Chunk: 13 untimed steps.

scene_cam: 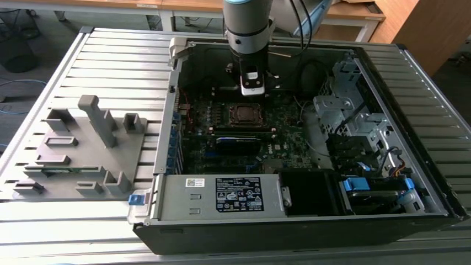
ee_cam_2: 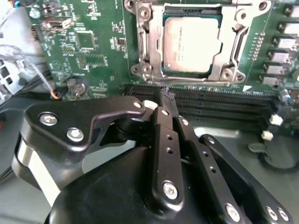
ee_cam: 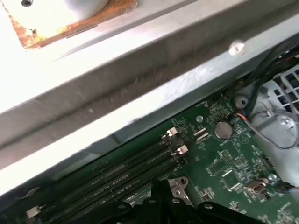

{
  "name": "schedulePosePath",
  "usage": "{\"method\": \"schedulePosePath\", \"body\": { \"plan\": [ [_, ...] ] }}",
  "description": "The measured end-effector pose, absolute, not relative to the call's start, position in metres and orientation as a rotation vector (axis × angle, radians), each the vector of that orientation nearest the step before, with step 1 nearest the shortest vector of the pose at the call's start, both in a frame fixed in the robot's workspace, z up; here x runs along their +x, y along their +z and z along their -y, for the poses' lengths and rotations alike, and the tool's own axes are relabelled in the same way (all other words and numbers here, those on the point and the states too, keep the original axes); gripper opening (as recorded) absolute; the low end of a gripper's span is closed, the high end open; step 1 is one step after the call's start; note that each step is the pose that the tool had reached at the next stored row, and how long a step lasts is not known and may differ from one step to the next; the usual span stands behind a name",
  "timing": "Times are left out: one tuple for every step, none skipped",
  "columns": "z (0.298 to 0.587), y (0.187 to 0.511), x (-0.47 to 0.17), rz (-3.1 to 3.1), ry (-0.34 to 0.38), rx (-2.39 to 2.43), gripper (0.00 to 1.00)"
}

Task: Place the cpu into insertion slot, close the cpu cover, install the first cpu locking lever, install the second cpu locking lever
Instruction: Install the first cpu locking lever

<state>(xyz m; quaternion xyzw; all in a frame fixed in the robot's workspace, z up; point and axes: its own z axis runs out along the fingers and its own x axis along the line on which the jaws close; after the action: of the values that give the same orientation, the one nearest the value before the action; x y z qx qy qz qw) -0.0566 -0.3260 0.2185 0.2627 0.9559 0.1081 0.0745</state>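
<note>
The cpu (ee_cam_2: 191, 44) lies flat in the insertion slot (scene_cam: 245, 114) on the green board. The silvery cpu cover (ee_cam_2: 220, 58) is folded down around it, and the chip's top shows through its window. Thin metal levers run along two sides of the socket, one (ee_cam_2: 150, 44) and the other (ee_cam_2: 239, 42); I cannot tell whether they are latched. My gripper (ee_cam_2: 167, 97) hangs just off the socket's edge, over the long black slots (ee_cam_2: 224, 105), with its black fingers pressed together and nothing between them. In the exterior view the gripper (scene_cam: 252, 91) sits just behind the socket.
The open computer case (scene_cam: 169, 165) surrounds the board, and its metal wall (ee_cam: 140, 93) is close by the wrist. Cables (scene_cam: 312, 72) and drive bays (scene_cam: 346, 110) stand on the exterior view's right. A grey fixture (scene_cam: 81, 143) lies on the slatted table at its left.
</note>
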Motion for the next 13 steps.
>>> {"method": "schedulePosePath", "body": {
  "plan": [
    [0.3260, 0.2208, -0.0566, -2.868, 0.325, 0.788, 0.10],
    [0.3260, 0.2225, -0.0566, -2.869, 0.324, 0.788, 0.10],
    [0.3259, 0.2228, -0.0565, -2.868, 0.325, 0.788, 0.10],
    [0.3259, 0.2227, -0.0565, -2.868, 0.325, 0.788, 0.10],
    [0.3260, 0.2227, -0.0565, -2.868, 0.325, 0.788, 0.10],
    [0.3260, 0.2227, -0.0565, -2.868, 0.325, 0.788, 0.10],
    [0.3260, 0.2228, -0.0565, -2.868, 0.325, 0.789, 0.10],
    [0.3260, 0.2228, -0.0565, -2.868, 0.325, 0.789, 0.10],
    [0.3260, 0.2228, -0.0565, -2.868, 0.324, 0.789, 0.10],
    [0.3260, 0.2228, -0.0565, -2.868, 0.324, 0.788, 0.10],
    [0.3260, 0.2228, -0.0564, -2.868, 0.324, 0.789, 0.10],
    [0.3259, 0.2228, -0.0562, -2.869, 0.316, 0.788, 0.10],
    [0.3260, 0.2228, -0.0559, -2.870, 0.291, 0.786, 0.10]
  ]
}}
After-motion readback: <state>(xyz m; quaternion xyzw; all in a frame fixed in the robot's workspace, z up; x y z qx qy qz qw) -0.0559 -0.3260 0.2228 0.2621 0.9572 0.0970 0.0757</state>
